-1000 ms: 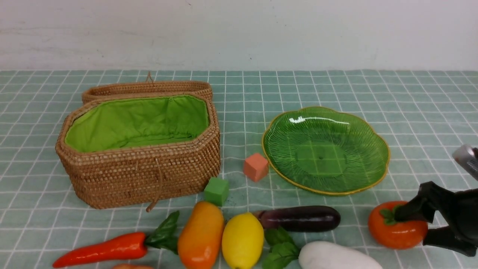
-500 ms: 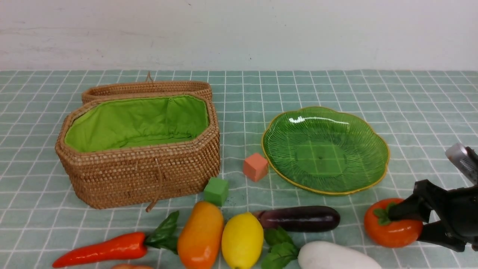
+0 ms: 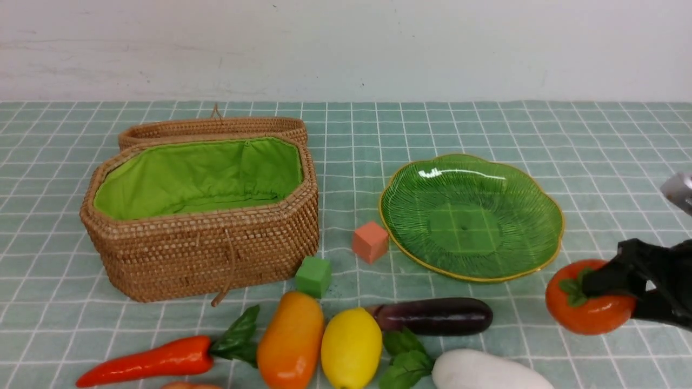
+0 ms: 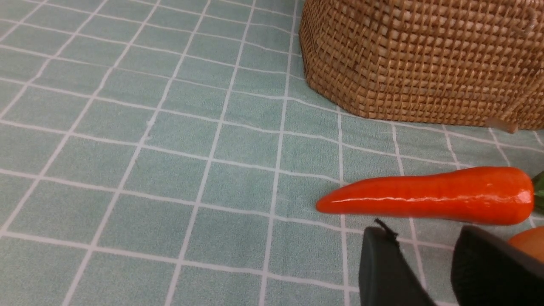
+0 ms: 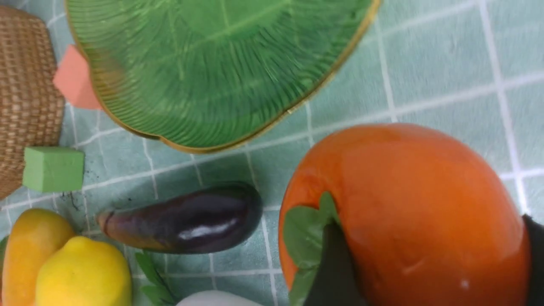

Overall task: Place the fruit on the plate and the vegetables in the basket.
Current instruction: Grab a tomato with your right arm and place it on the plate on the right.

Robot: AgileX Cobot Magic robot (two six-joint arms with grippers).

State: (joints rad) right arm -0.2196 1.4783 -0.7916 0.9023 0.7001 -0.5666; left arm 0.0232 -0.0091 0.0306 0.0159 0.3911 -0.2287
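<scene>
The right pincer (image 3: 611,300) is clenched on the round glossy orange persimmon with a green calyx (image 3: 589,316), one black finger (image 5: 331,267) across the calyx and the other on the far flank. The fruit sits near the wide scalloped green glass plate with a gold rim (image 3: 411,216), off its right front edge and not on it; whether it clears the checked green cloth on the table (image 3: 594,151) I cannot tell. The left pincer (image 4: 425,240) hangs released and empty, its fingers apart just beside the glossy red-orange carrot (image 4: 429,194).

The octagonal woven wicker basket with a bright green lining (image 3: 205,254) stands open with nothing in it. Along the front lie the elongated orange-yellow mango (image 3: 291,340), touching the yellow lemon (image 3: 351,348), then the dark purple eggplant (image 3: 435,316) and the white radish (image 3: 486,373). A small orange cube (image 3: 370,241) and a green cube (image 3: 313,275) rest between basket and plate
</scene>
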